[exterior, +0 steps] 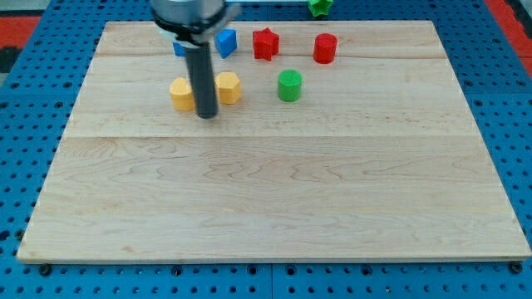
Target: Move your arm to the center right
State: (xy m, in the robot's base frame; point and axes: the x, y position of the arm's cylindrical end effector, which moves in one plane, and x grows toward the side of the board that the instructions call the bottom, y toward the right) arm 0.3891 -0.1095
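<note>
My tip (207, 115) rests on the wooden board (274, 191) in the upper left part of the view. It stands between two yellow blocks: a yellow block (181, 94) just to its left and a yellow hexagon block (228, 87) just to its right. The rod hides part of both. A green cylinder (289, 85) lies further right. The center right of the board is far from the tip.
Near the view's top lie a blue block (225, 42), a second blue block (179, 46) mostly hidden by the rod, a red star block (265, 43) and a red cylinder (325, 48). A green block (320, 7) sits off the board at the top.
</note>
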